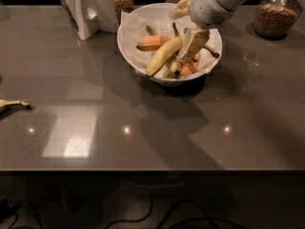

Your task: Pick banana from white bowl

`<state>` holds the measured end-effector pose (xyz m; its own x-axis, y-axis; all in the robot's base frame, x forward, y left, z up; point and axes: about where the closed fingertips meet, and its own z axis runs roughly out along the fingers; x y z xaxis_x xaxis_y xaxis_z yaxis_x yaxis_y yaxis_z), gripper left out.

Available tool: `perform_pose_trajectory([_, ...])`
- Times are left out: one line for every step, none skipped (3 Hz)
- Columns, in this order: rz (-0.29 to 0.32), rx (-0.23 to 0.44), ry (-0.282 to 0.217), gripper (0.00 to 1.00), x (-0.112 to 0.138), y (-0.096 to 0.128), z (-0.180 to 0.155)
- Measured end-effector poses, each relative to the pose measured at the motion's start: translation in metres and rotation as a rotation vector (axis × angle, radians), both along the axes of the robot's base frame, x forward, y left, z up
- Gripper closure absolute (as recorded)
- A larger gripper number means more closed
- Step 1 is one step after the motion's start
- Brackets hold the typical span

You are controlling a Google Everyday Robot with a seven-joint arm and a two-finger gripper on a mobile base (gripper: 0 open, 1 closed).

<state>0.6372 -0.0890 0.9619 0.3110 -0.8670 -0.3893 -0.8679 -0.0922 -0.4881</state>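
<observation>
Your gripper hangs over the right half of the bowl on the worktop — just beside the banana. Its jaws are part open.

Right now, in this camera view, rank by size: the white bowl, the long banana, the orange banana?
Largest: white bowl.
Then: long banana.
Smallest: orange banana.
All sit together, so nearness hardly matters. The claw hangs over the bowl's right side, by the long banana.

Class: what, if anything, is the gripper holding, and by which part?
Nothing. The gripper sits over the upper end of the banana inside the white bowl. The banana lies in the bowl, and no hold shows.
</observation>
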Motion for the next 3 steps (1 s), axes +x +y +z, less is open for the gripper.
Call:
perform_pose_trajectory([-0.013, -0.018, 0.005, 0.27, 0.011, -0.006, -0.007])
perform_pose_trajectory([-0.036, -0.046, 0.014, 0.31, 0.016, -0.020, -0.017])
perform_pose_trajectory([-0.051, -0.064, 0.025, 0.34, 0.018, -0.028, -0.025])
